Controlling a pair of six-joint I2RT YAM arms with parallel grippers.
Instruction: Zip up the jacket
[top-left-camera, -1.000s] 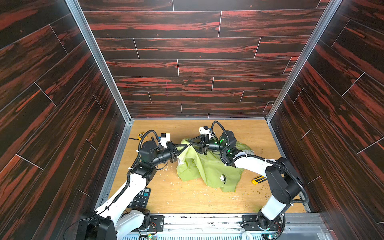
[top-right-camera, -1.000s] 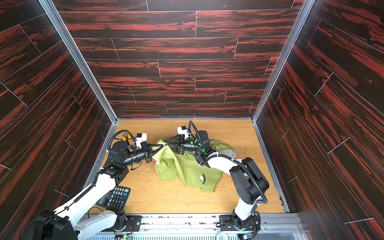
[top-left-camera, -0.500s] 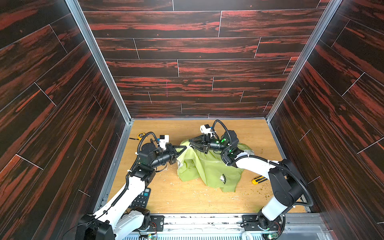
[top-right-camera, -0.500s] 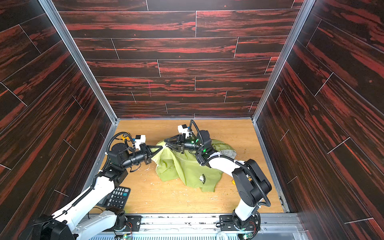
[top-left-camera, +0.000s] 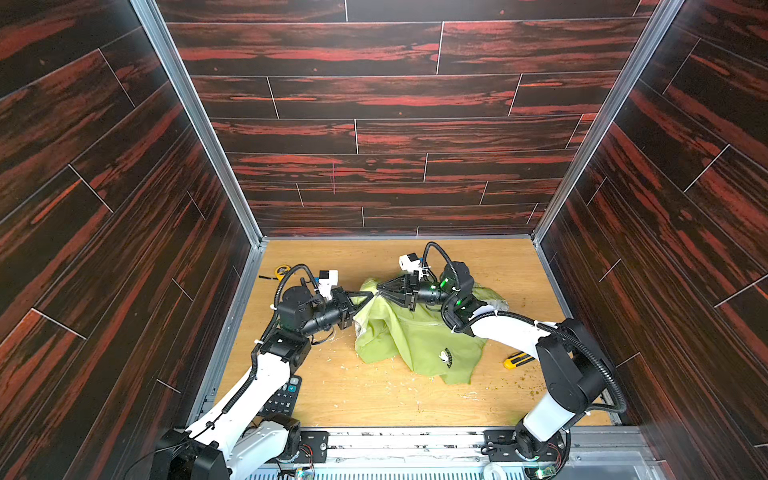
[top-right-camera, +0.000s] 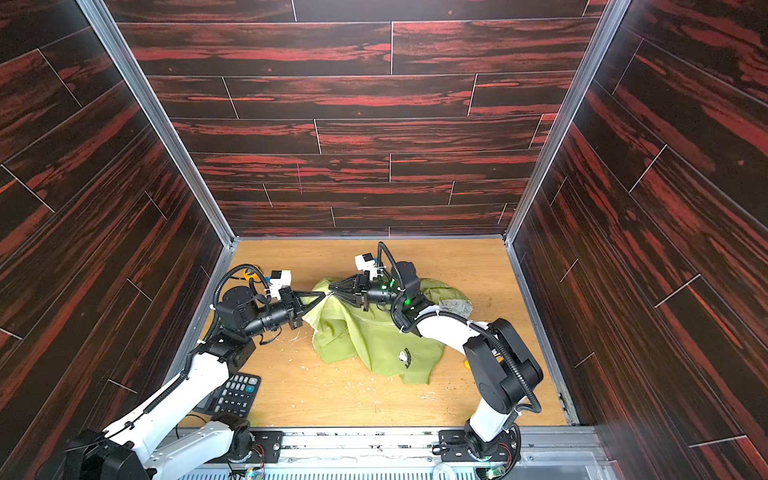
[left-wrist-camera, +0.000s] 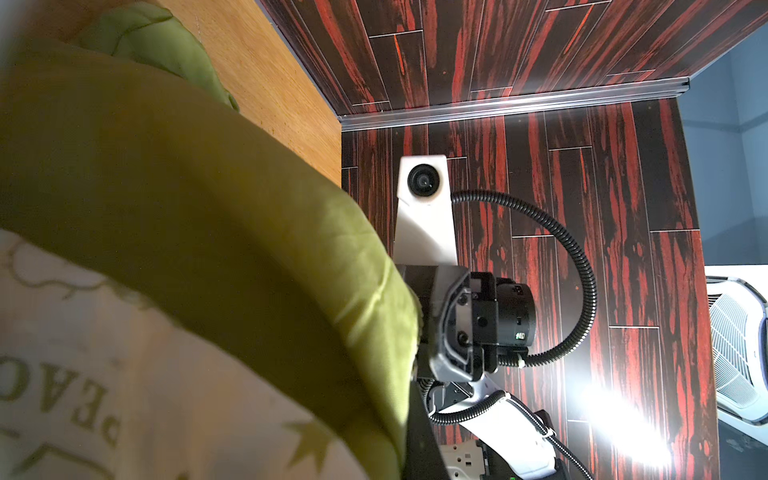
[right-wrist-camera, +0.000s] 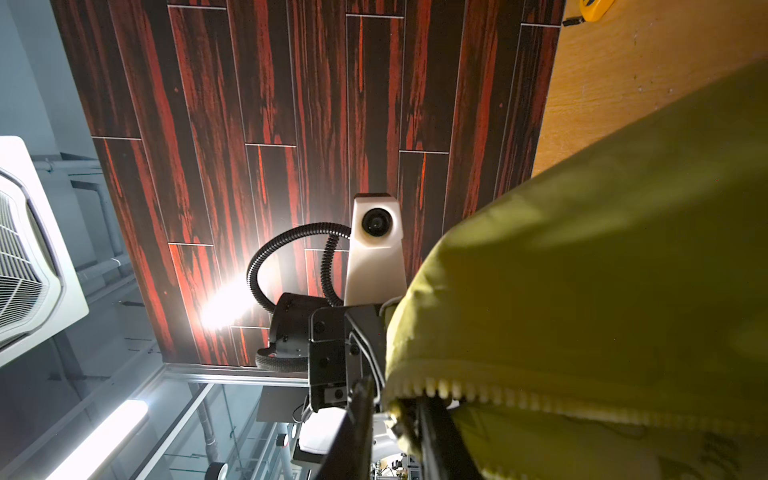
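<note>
— On the wooden tabletop, centre toward the back, in both top views: lime-green jacket, crumpled heap. Which way does it run?
— Long axis diagonal: raised corner far left, hem trailing near right. Outer side up, small chest logo toward the near end. More cloth is bunched far right under the right arm.
— Claws?
— Left gripper pressed together, pinching the raised corner. Right gripper meets it tip to tip at that peak. Its fingers sit either side of the zipper end with cloth between; firm pinch or not, cannot tell.
— Wrist views add what?
— Right wrist: one row of pale zipper teeth along the edge, not readable from above. Left wrist: white lining with green print and partial letters; its own fingers are hidden by cloth.
— Rest of the table?
— Calculator near left, partly under the left arm. Yellow utility knife near right beside the right arm. Yellow tape measure far left. Pale crumbs scattered.
— Room?
— Dark red wood-grain wall panels on three sides, aluminium corner posts. Wrist views catch a ceiling air-conditioner unit and a strip light beyond the walls.
</note>
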